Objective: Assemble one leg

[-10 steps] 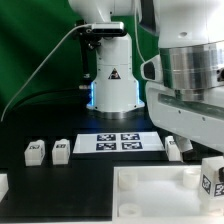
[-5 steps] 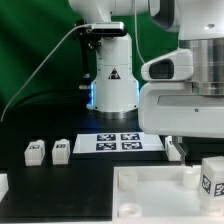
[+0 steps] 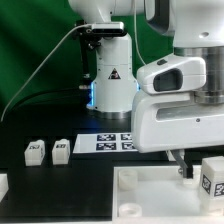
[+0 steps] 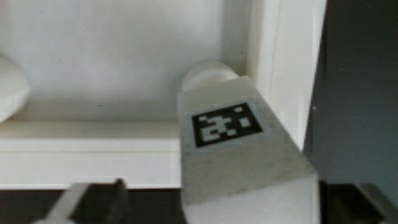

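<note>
Change: Since a second ago, I saw the arm's white housing [image 3: 180, 95] swing toward the exterior view's left and sink lower. It came to hide the right end of the marker board [image 3: 112, 143] and a small block that had stood beside it.
Tray: A large white tray-like piece [image 3: 150, 195] with raised walls lay nearest the exterior camera, on the black table [image 3: 60, 185].
Edge part: A small white part [image 3: 3, 185] sat cut off at the exterior view's left edge.
Leg: In the wrist view a white leg [image 4: 226, 125] filled the middle, tag face toward the camera, just beside the tray's wall. In the exterior view a tagged leg [image 3: 212, 178] stood in the tray's corner at the right edge. They were the same one.
Gripper: The gripper [image 3: 183, 160] hung under the housing, close above the tray.
Jaws: One dark finger [image 4: 98, 200] showed beside the leg with a gap between them. The other was not clear, but the jaws were released.
Spare legs: Two tagged blocks [image 3: 34, 151] [image 3: 61, 150] stood side by side near the marker board's left end.
Base: The arm's white base [image 3: 110, 80] rose behind the board, before a green backdrop [image 3: 30, 40].
</note>
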### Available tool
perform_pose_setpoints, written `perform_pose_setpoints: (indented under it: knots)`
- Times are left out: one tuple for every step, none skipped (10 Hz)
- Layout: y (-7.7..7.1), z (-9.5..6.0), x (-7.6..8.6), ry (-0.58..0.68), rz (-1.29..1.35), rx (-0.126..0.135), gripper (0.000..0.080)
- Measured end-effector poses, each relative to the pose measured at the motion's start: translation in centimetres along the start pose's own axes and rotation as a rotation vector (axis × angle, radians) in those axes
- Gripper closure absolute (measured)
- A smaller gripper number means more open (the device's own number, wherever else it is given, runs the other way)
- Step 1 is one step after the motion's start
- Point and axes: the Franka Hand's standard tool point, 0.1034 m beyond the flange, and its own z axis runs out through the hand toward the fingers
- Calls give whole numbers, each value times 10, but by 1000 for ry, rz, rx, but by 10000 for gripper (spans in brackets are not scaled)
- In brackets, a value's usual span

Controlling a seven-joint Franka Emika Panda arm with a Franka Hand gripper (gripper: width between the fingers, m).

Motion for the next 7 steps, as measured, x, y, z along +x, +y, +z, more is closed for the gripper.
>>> perform_pose_setpoints:
  knots:
    - [-1,0,0,0,57,3,402]
    - [-1,0,0,-2,141,7,509]
    - [0,1,0,-2,249,7,509]
    - [0,1,-1,-3,354,5,509]
    - [1,1,-1,-1,480,4,509]
    - [1,1,-2,-2,657,-6,509]
    - [0,1,-3,-4,799,-21,509]
